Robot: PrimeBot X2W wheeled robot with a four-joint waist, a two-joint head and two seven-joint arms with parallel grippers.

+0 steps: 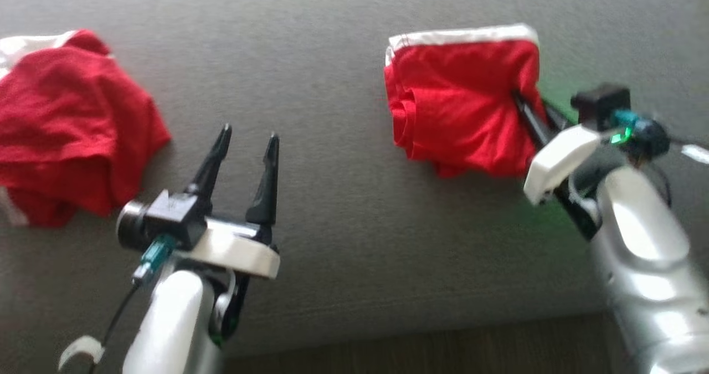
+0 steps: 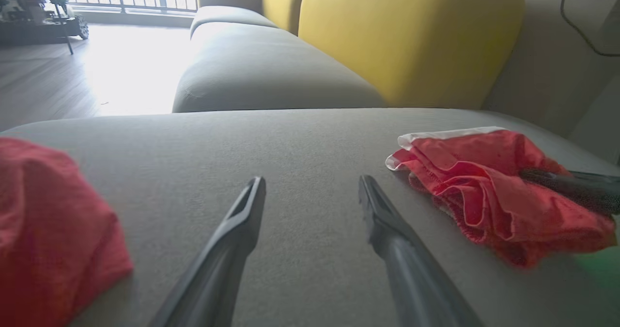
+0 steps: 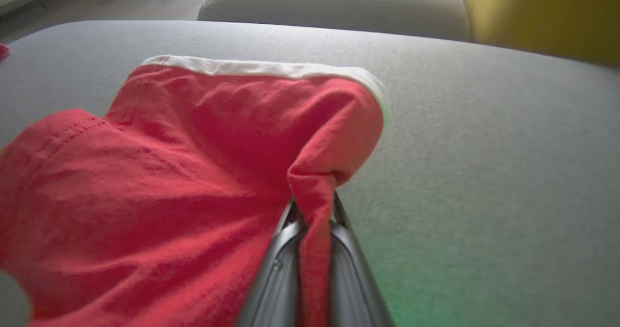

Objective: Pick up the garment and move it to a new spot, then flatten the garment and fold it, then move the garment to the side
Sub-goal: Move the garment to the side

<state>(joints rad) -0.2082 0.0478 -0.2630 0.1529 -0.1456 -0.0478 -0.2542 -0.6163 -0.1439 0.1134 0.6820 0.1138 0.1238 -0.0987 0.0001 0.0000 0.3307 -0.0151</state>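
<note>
The garment point(image 1: 460, 102) is a red folded piece with a white band along its far edge, lying on the right of the grey sofa seat point(image 1: 343, 208). My right gripper point(image 1: 519, 95) comes in from the right and is shut on a pinched fold at the garment's right edge. The right wrist view shows red cloth point(image 3: 193, 172) squeezed between the two fingers point(image 3: 278, 269). My left gripper point(image 1: 249, 136) hovers open over bare seat left of the garment, with nothing between its fingers. In the left wrist view the garment point(image 2: 484, 181) lies to the right of my left gripper point(image 2: 312, 181).
A second red garment point(image 1: 72, 124) lies crumpled at the seat's far left point(image 2: 43, 230). Yellow back cushions point(image 2: 411, 36) rise behind the seat. The seat's front edge and wooden floor point(image 1: 443, 346) run along the bottom of the head view.
</note>
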